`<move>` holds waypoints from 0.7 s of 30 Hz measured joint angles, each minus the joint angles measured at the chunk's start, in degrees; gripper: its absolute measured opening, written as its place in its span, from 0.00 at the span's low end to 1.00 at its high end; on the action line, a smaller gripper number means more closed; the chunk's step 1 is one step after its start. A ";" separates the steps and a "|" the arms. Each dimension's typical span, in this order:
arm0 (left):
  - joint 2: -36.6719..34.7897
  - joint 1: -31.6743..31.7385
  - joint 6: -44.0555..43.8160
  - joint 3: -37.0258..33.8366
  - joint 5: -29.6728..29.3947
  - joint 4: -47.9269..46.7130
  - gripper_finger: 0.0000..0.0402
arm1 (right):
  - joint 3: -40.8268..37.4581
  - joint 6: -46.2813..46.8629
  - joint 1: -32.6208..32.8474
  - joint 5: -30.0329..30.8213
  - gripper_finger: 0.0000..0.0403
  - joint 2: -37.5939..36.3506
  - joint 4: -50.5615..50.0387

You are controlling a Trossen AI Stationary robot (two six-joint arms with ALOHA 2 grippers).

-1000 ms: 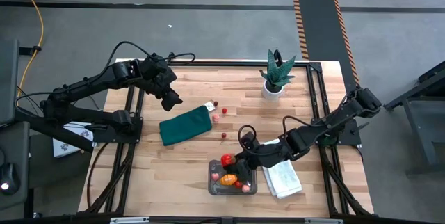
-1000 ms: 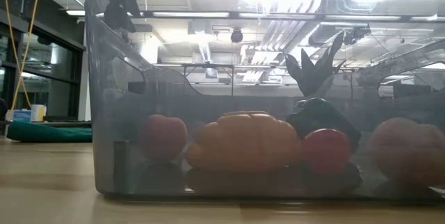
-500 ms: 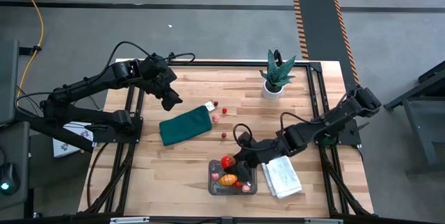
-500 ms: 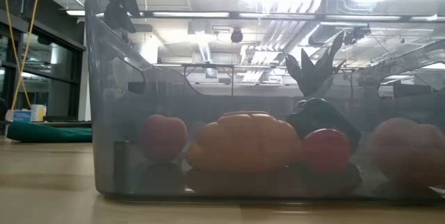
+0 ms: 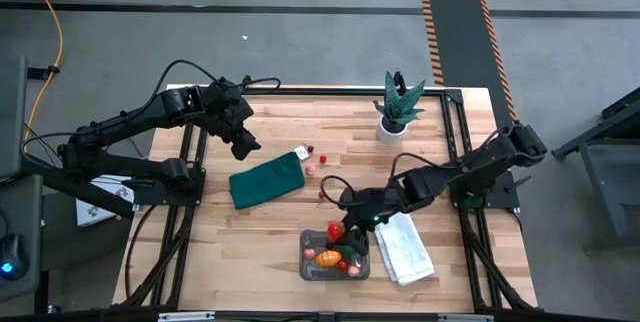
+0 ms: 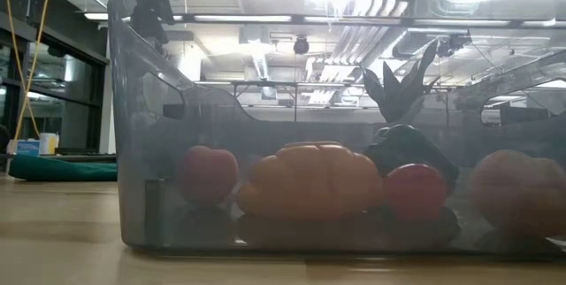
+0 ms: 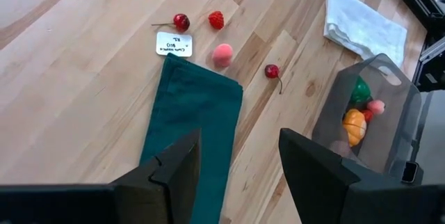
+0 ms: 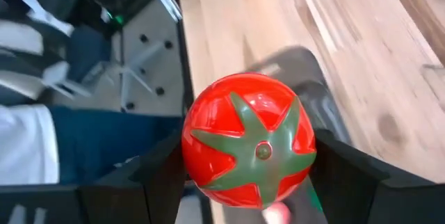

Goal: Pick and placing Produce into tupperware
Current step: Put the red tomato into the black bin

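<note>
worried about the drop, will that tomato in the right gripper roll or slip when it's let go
The tomato looks glossy and round, so it could slip between the right gripper fingers. Released over the tupperware, it would probably roll until the walls or the produce inside stop it.

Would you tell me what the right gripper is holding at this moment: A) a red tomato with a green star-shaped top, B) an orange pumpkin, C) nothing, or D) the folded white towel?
A: in the right wrist view, the right gripper is clamped on the red tomato.
</note>
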 joint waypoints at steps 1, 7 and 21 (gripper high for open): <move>0.00 0.00 -0.07 0.00 0.00 0.00 0.45 | 0.00 -0.75 -0.29 -0.52 0.62 0.00 -0.93; 0.00 0.01 -0.14 0.00 0.00 0.01 0.45 | 0.00 -4.80 -1.04 -0.99 0.62 0.00 -3.59; 0.01 0.02 -0.37 0.00 0.00 -0.39 0.45 | 15.73 -15.07 -1.65 5.34 0.62 0.32 -23.31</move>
